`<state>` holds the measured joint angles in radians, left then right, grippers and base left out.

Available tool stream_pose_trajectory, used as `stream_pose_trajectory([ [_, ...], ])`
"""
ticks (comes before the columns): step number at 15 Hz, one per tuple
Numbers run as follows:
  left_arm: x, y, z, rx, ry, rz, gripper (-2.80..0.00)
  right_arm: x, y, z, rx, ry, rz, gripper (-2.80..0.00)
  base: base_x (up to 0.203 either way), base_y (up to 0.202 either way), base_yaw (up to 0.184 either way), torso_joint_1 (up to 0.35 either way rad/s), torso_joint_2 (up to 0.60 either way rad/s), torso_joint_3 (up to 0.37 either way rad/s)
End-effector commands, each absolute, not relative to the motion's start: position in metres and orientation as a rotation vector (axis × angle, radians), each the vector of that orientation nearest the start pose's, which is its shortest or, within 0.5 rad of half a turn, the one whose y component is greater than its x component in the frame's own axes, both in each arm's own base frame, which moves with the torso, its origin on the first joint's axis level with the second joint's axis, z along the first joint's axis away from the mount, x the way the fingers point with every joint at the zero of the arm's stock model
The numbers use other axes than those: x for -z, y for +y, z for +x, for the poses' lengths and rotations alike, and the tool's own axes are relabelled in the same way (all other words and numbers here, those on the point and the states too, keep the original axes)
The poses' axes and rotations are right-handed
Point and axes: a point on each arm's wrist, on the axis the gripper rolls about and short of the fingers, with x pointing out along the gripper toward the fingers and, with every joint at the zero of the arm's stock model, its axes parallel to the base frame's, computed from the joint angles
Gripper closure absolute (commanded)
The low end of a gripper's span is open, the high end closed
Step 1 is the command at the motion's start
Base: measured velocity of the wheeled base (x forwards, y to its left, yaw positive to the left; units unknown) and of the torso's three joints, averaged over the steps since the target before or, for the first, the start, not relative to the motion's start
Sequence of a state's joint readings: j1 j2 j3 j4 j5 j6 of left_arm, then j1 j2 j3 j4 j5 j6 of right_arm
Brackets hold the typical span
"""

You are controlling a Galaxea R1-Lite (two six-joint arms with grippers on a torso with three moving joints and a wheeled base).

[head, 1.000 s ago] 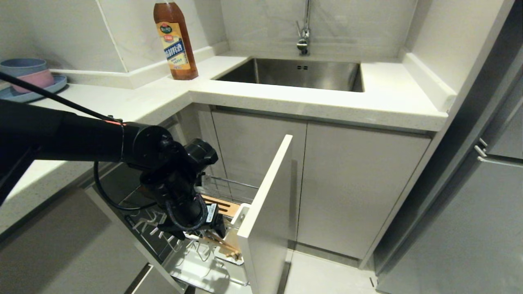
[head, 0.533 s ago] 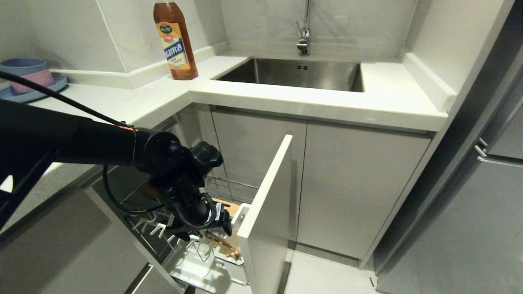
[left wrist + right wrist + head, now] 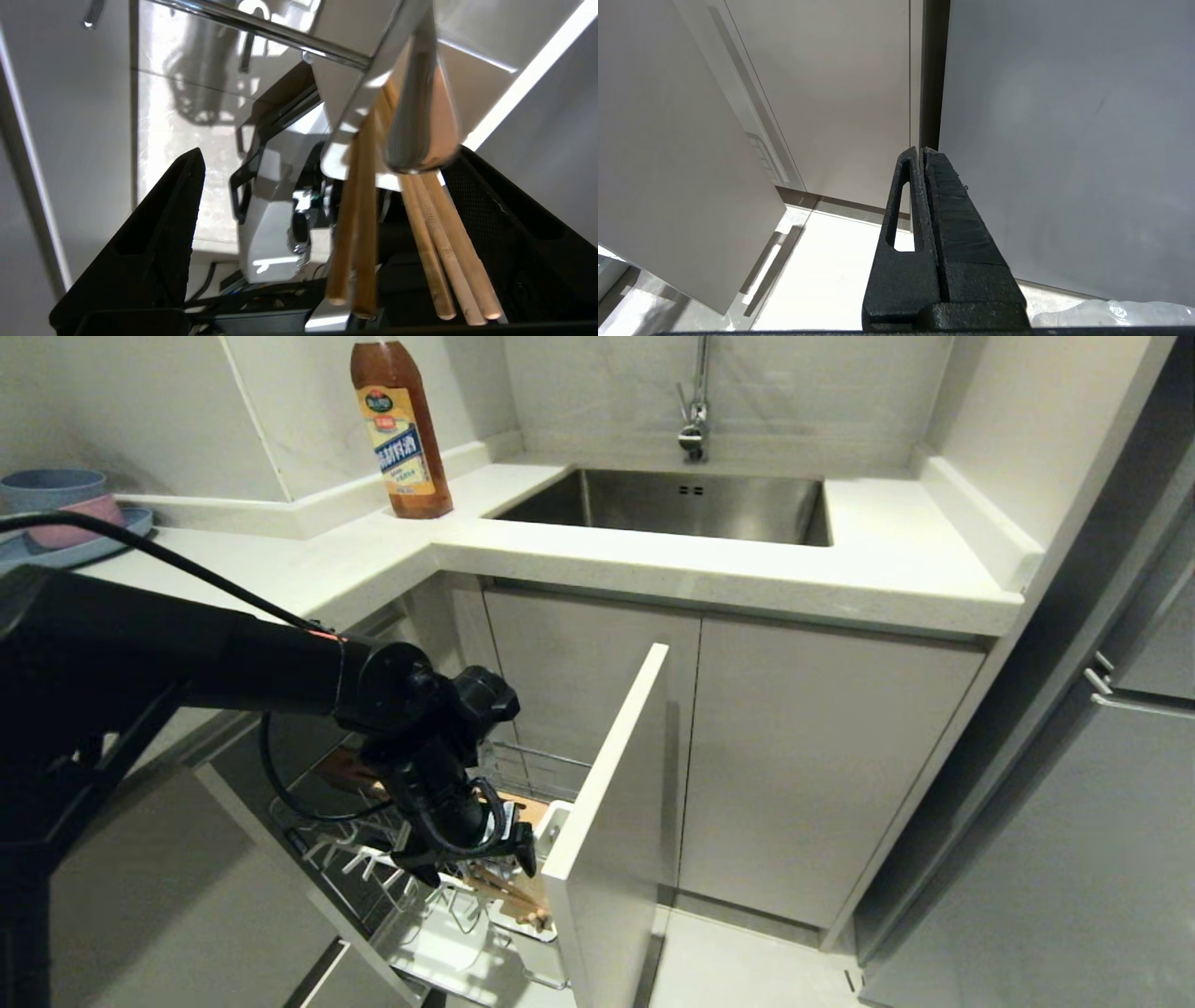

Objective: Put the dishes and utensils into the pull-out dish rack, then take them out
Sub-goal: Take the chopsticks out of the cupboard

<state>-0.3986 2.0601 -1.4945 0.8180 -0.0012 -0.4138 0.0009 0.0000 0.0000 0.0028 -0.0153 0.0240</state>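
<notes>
The pull-out dish rack (image 3: 532,767) stands drawn out below the counter, its white front panel (image 3: 611,784) on the right. My left gripper (image 3: 481,859) hangs over the rack's front corner, open. In the left wrist view its black fingers (image 3: 159,242) stand wide apart around the tops of the wooden chopsticks (image 3: 359,219) and the silver fork (image 3: 416,116), which lean in the white utensil cup (image 3: 345,107). Neither finger touches them. The chopsticks (image 3: 513,894) also show under the gripper in the head view. The dishes are on the counter. My right gripper (image 3: 922,151) is shut and parked, pointing forward.
A blue plate with small bowls (image 3: 56,527) sits at the counter's far left, a brown sauce bottle (image 3: 401,429) stands by the steel sink (image 3: 672,504). The rack's white drip tray (image 3: 448,947) and upright prongs (image 3: 359,859) lie left of the gripper. A grey appliance door (image 3: 1074,859) is at right.
My left arm has reached further down and to the right, bringing the gripper closer over the utensil cup. The right arm has not moved.
</notes>
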Motion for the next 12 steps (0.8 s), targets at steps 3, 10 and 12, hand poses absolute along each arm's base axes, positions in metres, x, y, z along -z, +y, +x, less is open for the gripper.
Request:
stream_pose_trajectory([
  [3, -0.139, -0.13, 0.325, 0.041, 1.463, -0.025, -2.8, -0.074, 0.0, -0.023, 0.014, 0.006, 0.024, 0.0, 0.0, 0.0, 0.0, 0.0, 0.0, 0.0],
  [10, -0.131, -0.128, 0.325, 0.088, 1.567, 0.081, -2.8, -0.075, 0.0, -0.023, 0.014, 0.005, 0.024, 0.0, 0.0, 0.0, 0.0, 0.0, 0.0, 0.0],
  [12, -0.127, -0.133, 0.333, 0.12, 1.578, 0.057, -2.8, -0.075, 0.0, -0.023, 0.015, 0.004, 0.024, 0.0, 0.0, 0.0, 0.0, 0.0, 0.0, 0.0],
])
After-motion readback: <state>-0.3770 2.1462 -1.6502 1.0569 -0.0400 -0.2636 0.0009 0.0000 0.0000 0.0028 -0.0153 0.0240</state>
